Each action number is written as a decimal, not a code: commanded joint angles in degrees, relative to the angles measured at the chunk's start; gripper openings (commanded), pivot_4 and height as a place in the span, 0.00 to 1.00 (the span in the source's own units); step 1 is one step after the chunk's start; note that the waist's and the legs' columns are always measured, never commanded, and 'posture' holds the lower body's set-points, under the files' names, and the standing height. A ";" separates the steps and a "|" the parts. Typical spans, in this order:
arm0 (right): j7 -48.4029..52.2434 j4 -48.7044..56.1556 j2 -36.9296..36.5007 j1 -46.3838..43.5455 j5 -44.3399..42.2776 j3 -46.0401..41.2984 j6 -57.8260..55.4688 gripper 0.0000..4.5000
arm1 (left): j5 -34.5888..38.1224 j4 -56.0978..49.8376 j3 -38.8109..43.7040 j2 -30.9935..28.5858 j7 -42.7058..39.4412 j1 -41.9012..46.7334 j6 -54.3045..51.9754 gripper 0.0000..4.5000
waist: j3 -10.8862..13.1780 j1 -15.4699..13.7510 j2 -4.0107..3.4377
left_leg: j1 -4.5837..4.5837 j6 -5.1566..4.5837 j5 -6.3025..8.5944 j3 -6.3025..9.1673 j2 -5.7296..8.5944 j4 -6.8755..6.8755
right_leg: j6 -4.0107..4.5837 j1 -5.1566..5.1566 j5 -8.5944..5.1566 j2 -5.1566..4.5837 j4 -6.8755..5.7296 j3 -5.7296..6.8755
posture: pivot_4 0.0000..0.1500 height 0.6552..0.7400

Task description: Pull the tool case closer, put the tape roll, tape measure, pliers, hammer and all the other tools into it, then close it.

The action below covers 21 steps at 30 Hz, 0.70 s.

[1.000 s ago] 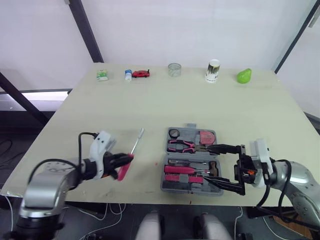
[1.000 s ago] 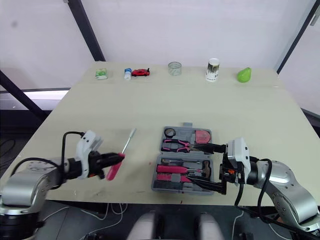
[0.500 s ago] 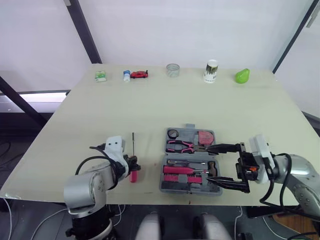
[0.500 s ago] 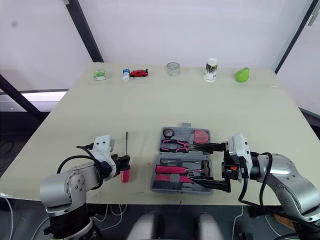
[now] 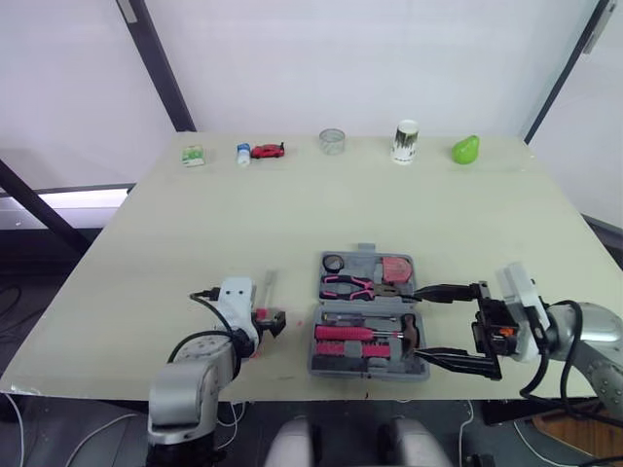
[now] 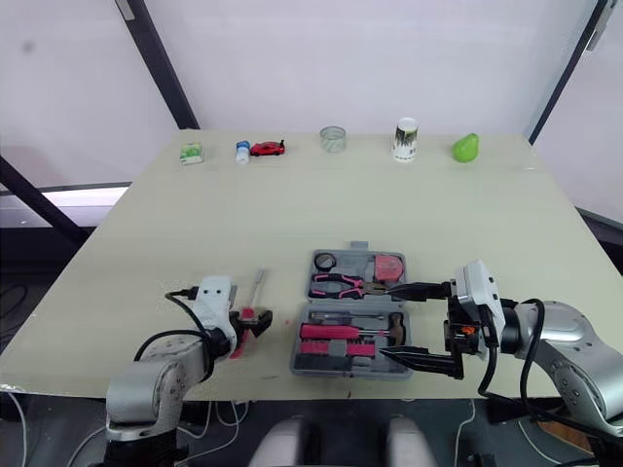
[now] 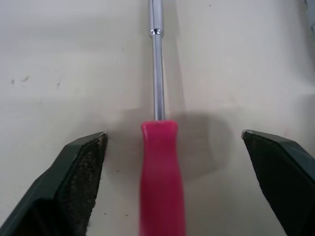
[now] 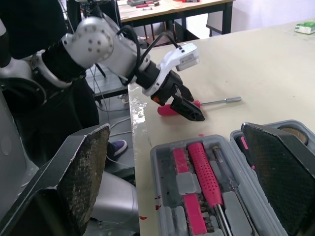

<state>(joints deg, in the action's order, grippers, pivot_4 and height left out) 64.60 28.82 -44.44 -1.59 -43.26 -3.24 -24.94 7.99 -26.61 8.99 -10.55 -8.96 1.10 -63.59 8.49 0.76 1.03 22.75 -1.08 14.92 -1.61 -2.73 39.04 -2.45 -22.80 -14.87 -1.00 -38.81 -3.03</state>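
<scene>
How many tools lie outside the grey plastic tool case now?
1: the pink-handled screwdriver lies on the table left of the grey plastic tool case, inside the open left gripper. None looks hidden.

Red toy car [image 5: 266, 151], paper cup [image 5: 404, 142], green pear [image 5: 464, 150].

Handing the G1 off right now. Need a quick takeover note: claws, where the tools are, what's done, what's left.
Left claw: open, fingers on either side of the pink-handled screwdriver, not gripping it. The screwdriver lies on the table just left of the tool case.
Right claw: open, empty, at the case's right side.
Done: the case lies open near the table's front edge, with the pliers, tape roll, tape measure and hammer inside.
Left: grasp the screwdriver, put it in the case, close the lid.
</scene>
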 commanded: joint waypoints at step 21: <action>1.26 1.45 -0.17 -0.95 -0.65 -1.26 -0.51 1.00 | 3.68 -2.66 -0.26 -3.47 -5.76 -8.50 21.15 0.14 | 0.22 -0.05 0.30 | 0.13 0.00 0.01 -0.01 -0.03 -0.04 | 0.05 -0.01 -0.04 -0.02 0.28 0.03 | 1.00 1.00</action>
<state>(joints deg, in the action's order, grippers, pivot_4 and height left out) 65.81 28.75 -44.66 -2.79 -43.21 -3.23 -26.03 9.73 -24.49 8.97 -12.25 -11.47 -7.28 -44.48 8.71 0.70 1.33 22.90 -1.07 14.93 -1.63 -2.76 38.98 -2.39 -22.81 -14.91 -1.03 -38.51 -3.00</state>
